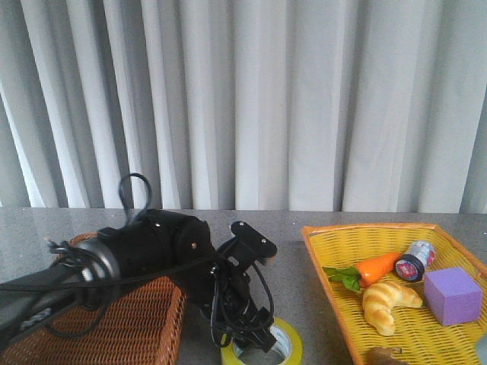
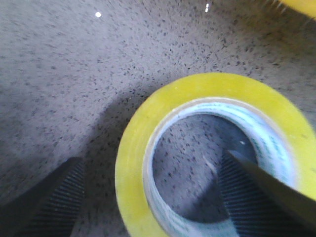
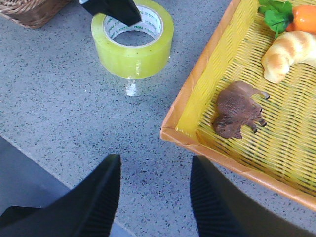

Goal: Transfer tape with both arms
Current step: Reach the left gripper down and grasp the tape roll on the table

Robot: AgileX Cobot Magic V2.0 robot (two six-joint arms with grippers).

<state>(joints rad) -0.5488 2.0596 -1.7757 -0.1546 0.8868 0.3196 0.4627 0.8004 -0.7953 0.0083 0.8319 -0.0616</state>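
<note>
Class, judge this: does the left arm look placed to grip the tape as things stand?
Probably yes. The left gripper is open, one of its fingers inside the tape core and the other outside the wall, with that wall between.

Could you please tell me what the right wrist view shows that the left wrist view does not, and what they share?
Only the right wrist view shows the yellow tray holding a brown animal figure, croissant and carrot, plus a wicker basket. Only the left wrist view shows the left gripper straddling the roll's wall, one finger inside the core. Both show the tape on the speckled table.
</note>
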